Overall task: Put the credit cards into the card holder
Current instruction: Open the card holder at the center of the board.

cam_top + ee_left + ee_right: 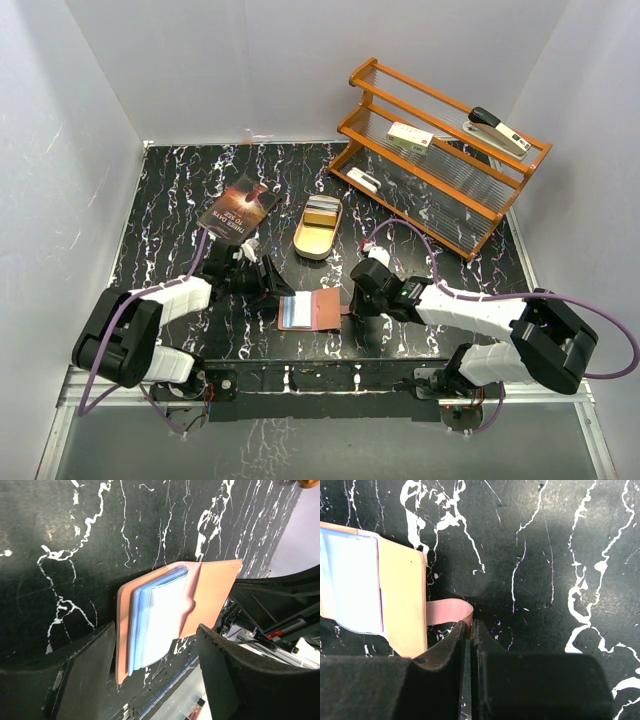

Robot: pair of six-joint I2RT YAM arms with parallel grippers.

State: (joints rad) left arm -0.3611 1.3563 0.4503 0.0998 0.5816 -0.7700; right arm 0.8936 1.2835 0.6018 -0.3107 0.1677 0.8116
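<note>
Right tool (469, 626) pinches the card holder's (212, 592) snap tab (447, 612), steadying it; left tool (157, 657) hangs open, empty, over it. Bluish plastic sleeves (162, 622) sit tucked inside: apparently nearly finished.

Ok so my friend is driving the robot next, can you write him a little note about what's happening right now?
The left gripper is open and aimed at the card holder, gripping nothing.
The right gripper is shut on the snap tab, pinching it.
The card holder lies open on the table with bluish plastic sleeves in it.
Left to do: the oval tin behind it seems to hold cards; move them over.
</note>
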